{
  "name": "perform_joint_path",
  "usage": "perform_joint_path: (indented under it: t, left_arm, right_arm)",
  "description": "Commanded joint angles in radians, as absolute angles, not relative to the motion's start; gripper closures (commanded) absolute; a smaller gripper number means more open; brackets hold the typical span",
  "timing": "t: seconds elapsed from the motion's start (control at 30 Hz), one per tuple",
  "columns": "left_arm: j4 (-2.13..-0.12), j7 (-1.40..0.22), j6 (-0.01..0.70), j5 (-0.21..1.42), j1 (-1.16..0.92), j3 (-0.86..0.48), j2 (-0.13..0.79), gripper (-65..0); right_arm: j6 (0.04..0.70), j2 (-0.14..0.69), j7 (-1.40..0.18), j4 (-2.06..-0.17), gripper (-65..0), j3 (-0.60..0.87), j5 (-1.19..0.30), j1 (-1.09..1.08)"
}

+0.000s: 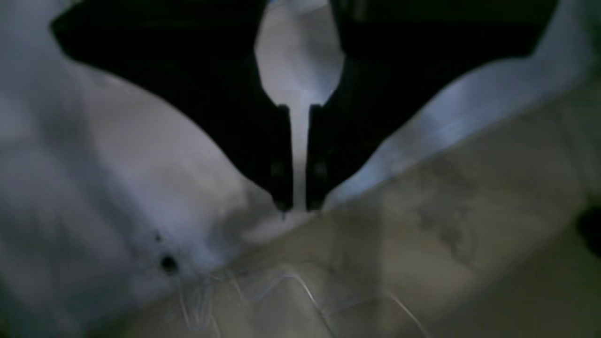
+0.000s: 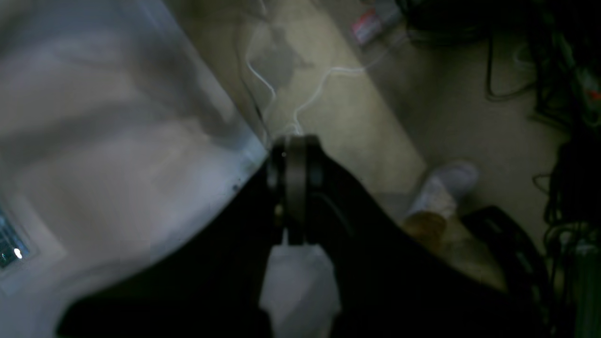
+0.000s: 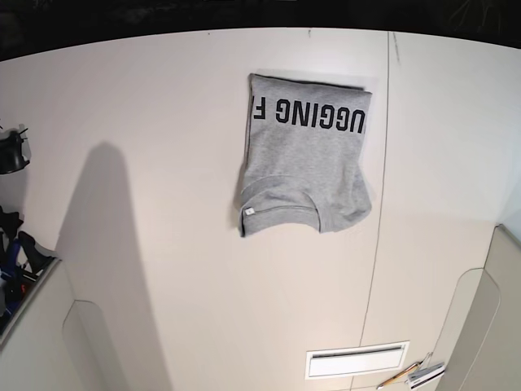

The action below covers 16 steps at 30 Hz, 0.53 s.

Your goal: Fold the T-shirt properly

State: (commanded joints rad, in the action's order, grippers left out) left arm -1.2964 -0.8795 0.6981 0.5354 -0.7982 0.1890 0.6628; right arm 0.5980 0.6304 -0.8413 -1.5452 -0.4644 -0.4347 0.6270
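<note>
Left tool (image 1: 299, 157): narrow, with a slim gap between the fingertips and nothing held. Right tool (image 2: 296, 188): closed up, fingertips together. Just beyond both, in the wrist views, the pale counter (image 3: 187, 285) and its edge, blurred; past the right tool, thin white cable (image 2: 321, 87) beyond that edge. Well apart from both tools, on the counter, the T-shirt (image 3: 301, 155): grey, folded into a compact block, black letters showing. Farther along, a white-framed slot (image 3: 356, 361), contents too small to tell.
</note>
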Motion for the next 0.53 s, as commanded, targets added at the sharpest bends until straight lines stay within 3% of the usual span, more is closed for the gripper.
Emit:
perform_joint_path:
  t: [0.23,0.4,0.53]
  left_arm:
    - [-1.067,-0.878,0.698,0.534,-0.55,0.477,0.621,-5.8]
    - [-0.807,-0.78,0.698,0.483,-0.4,0.551,0.445,-5.8]
    - [-0.623,-0.732,0.698,0.39,-0.293,0.548,0.309,-5.8]
  right_arm:
    - [0.599,0.563,-0.811,-1.148,0.0,-0.664,-0.336,0.396]
    - [0.598,0.533,-0.714,-0.94,0.0,-0.818,-0.276,0.214]
    - [0.598,0.523,-0.707,-0.915,0.0,-0.893,-0.277,0.122]
